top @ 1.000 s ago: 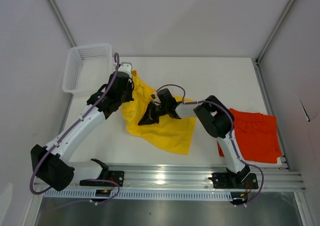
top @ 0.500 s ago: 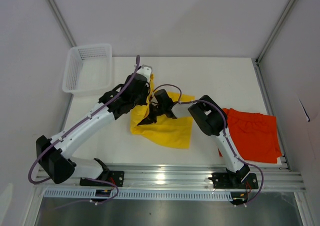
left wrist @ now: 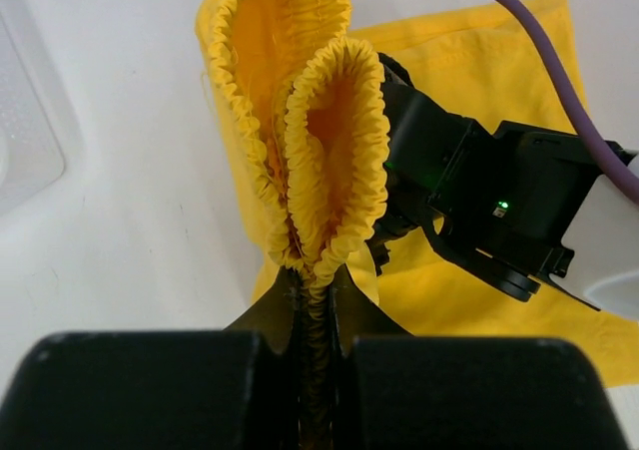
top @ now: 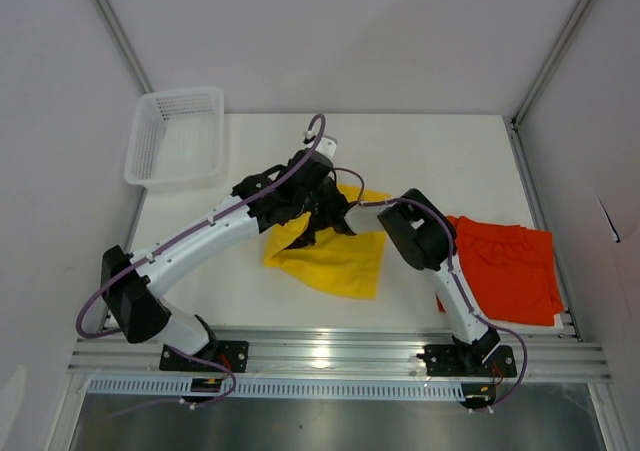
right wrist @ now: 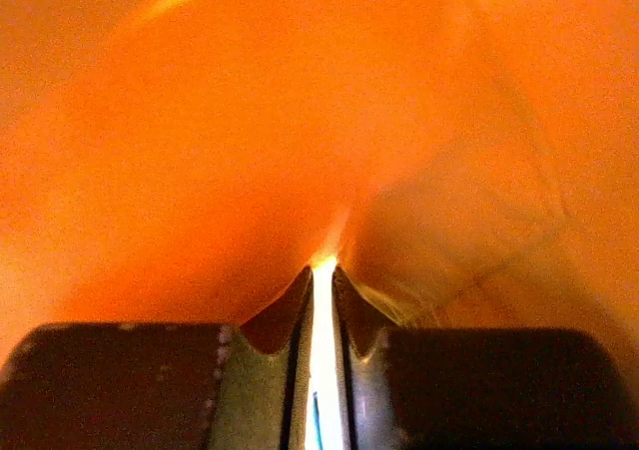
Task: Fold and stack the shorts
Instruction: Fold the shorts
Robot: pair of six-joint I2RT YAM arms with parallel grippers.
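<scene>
Left gripper (left wrist: 315, 290) pinches the yellow shorts' (top: 340, 261) gathered waistband (left wrist: 334, 141), lifted over the middle of the table (top: 440, 151), and the fabric trails toward the near right. Right gripper (right wrist: 321, 280) is shrouded in that cloth, its grip unclear. Orange-red shorts (top: 510, 271) lie flat at the right edge.

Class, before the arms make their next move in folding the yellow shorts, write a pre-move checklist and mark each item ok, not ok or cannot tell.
1. Left gripper clamped on the yellow shorts at the waistband: ok.
2. Right gripper holding fabric: cannot tell; yellow cloth fills its view.
3. Yellow shorts lying flat: not ok; waistband lifted and bunched.
4. Orange-red shorts clear of both grippers: ok.
5. Shorts stacked: not ok; they lie apart.
</scene>
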